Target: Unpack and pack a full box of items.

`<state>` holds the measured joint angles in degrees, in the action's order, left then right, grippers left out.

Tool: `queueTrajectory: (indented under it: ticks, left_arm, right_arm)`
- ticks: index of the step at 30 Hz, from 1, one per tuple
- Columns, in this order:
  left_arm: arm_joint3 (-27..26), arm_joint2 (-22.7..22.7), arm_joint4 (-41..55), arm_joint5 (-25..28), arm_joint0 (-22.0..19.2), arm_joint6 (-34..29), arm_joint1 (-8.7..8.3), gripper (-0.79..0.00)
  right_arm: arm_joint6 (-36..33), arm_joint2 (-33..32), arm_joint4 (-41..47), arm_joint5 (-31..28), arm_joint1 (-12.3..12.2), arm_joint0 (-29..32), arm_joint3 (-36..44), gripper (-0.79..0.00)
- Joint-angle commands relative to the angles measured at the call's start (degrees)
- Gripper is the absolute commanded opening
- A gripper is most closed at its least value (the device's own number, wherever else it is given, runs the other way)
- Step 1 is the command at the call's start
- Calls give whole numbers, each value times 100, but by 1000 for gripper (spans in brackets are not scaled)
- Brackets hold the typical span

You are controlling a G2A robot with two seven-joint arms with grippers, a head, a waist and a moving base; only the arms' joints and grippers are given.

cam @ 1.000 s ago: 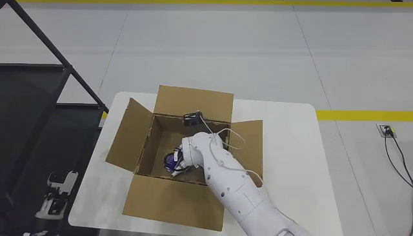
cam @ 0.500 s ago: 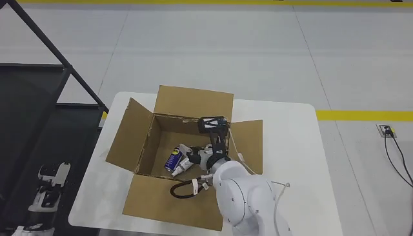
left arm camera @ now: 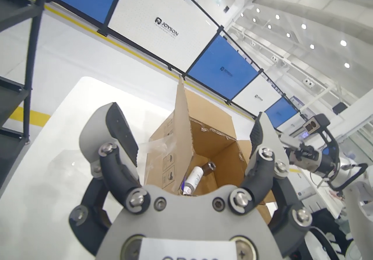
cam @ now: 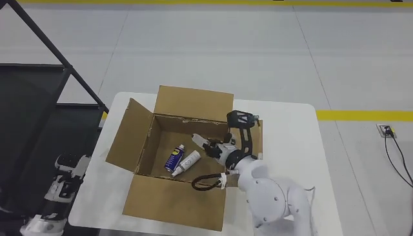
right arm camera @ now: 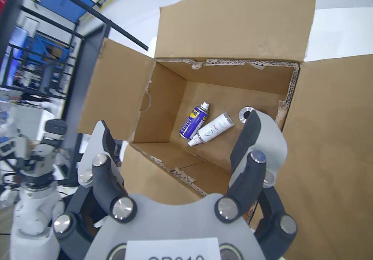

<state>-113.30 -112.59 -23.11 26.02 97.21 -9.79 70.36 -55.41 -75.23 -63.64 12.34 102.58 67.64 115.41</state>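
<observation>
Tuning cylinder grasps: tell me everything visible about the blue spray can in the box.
The blue spray can is a slim cylinder, seemingly metal, with a yellow label patch and a white nozzle top. It lies on its side on the floor of the open cardboard box, nozzle pointing away from the robot. A white bottle lies alongside, seemingly touching it near its base. Nothing grips it.

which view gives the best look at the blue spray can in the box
The right wrist view: the blue spray can lies whole on the floor of the box, beside the white bottle. The top view shows it small; in the left wrist view a box flap hides nearly all of it.
</observation>
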Motion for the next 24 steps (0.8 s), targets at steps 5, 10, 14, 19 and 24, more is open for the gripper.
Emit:
queueTrajectory:
  ticks: [5,10,14,19,24]
  left_arm:
    - [-25,431,-291,-116,-352,-635,-45,0]
    - [-93,718,-586,-168,-477,-850,-64,0]
    - [-146,992,-799,-205,-514,-951,-69,0]
    - [-201,1312,-1082,-278,-568,-1050,-75,0]
    - [-109,1644,-1270,-379,-692,-1164,-78,0]
  right_arm:
    - [-249,-1428,1392,-43,-125,363,496,0]
    - [-82,-2171,1472,598,-210,442,411,0]
    - [-691,-2459,1500,736,-314,218,-37,0]
    - [-1484,-2568,1689,516,-453,-361,-859,0]
    - [-1939,-2419,2437,-48,-535,-632,-1123,0]
